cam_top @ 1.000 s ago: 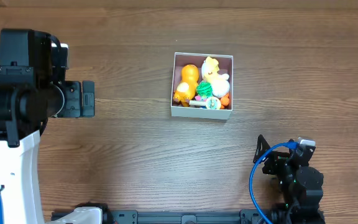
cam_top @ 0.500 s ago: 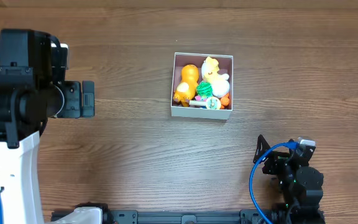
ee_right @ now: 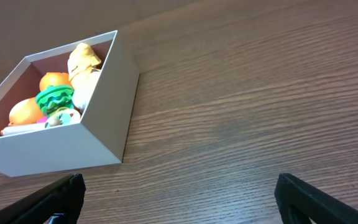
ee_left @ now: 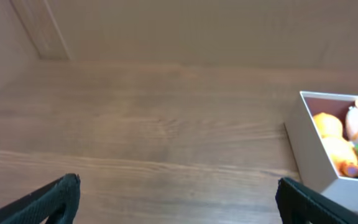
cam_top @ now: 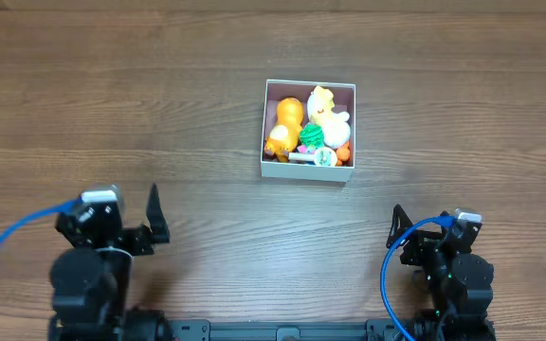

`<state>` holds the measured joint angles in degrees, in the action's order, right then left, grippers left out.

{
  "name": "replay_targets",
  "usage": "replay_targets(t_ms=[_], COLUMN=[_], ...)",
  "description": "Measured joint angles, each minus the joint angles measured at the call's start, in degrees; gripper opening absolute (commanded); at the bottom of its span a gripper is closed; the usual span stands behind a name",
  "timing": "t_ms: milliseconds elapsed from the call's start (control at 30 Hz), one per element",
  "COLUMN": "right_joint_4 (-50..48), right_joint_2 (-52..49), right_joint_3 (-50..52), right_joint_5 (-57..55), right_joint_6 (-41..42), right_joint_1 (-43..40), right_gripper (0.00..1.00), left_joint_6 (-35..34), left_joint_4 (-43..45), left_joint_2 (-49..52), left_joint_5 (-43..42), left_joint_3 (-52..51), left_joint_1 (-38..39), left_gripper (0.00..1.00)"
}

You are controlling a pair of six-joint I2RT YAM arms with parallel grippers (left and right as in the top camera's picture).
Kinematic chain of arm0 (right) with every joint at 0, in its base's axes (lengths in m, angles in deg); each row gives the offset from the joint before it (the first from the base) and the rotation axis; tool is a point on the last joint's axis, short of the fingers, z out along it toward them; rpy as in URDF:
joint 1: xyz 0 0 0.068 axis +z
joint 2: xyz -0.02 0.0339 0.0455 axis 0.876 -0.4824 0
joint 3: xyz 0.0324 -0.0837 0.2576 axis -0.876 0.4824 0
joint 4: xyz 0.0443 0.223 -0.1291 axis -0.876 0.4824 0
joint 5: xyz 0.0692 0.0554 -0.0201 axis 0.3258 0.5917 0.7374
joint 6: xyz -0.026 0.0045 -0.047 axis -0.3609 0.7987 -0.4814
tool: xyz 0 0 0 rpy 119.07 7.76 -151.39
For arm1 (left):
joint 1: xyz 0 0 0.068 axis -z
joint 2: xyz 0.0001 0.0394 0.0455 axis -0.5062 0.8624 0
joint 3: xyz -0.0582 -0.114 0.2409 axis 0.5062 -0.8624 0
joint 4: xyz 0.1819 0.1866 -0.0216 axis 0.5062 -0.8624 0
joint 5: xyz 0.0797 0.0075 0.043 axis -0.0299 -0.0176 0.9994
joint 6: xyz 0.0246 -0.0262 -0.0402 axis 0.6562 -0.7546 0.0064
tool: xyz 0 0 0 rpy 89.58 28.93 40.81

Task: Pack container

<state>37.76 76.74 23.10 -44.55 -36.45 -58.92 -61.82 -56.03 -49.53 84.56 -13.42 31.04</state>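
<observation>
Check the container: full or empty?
Full. Toys crowd the container wall to wall, with orange, yellow and green ones heaped together.

A brown wooden table (cam_top: 197, 114) (grain running sideways) fills the view.

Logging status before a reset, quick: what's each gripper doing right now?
Left gripper: open, holding nothing.
Right gripper: open, holding nothing.

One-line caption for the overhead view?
Container full of toys on the wood table; left gripper and right gripper open, holding nothing.
</observation>
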Motion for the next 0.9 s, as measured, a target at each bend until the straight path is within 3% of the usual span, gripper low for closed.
replay_targets(t_ms=[67,267,533,900], right_joint_4=[0.0,-0.02,0.02,0.02], right_joint_2=[0.0,0.0,0.02,0.0], right_joint_3=[0.0,0.0,0.0,0.0], right_joint_5=[0.02,0.02,0.02,0.0], right_joint_6=[0.02,0.0,0.02,0.0], right_joint_1=[0.0,0.0,0.0,0.0], right_gripper=[1.0,1.0,1.0,1.0], left_joint_6=[0.0,0.0,0.0,0.0], left_joint_4=[3.21,6.73,9.77,9.94], left_joint_2=[-5.33,-14.34,-15.39,-15.39], left_joint_5=[-0.17,-0.22,-0.22,-0.22], left_joint_3=[-8.15,-19.28,-25.75,-26.21], left_joint_1=[-0.42,-0.68,-0.68,-0.68], left_gripper=[1.0,1.0,1.0,1.0])
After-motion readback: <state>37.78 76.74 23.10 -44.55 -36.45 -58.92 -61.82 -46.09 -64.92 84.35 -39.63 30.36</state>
